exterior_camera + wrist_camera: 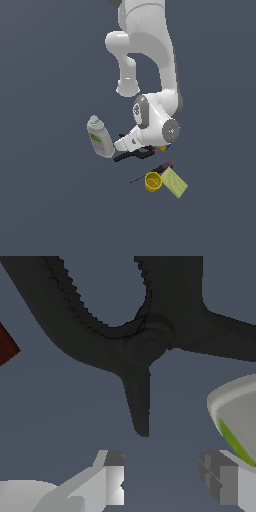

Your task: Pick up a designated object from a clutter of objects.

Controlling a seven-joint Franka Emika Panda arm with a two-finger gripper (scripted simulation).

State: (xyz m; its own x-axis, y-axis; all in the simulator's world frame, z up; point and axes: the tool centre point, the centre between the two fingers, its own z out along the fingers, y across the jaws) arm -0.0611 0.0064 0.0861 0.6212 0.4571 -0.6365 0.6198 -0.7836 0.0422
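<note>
Hovering low over the clamp (145, 346), gripper (162, 478) spread open and empty, fingers (114, 476) parted wide as if to straddle the pivot. Clamp lying flat on the dark floor, close beneath the wrist camera, handles splayed outward. Bottle (100, 137) lying on its side just beside the clamp, toward the exterior view's left, crowding one finger's path. Farther off, toward the exterior view's right: thin tool (152, 171), cup (153, 181) and box (174, 182), grouped near one another, well apart from the grasp point.

clamp (131, 155) between bottle (100, 137) and cup (153, 181), box (174, 182) beside cup
</note>
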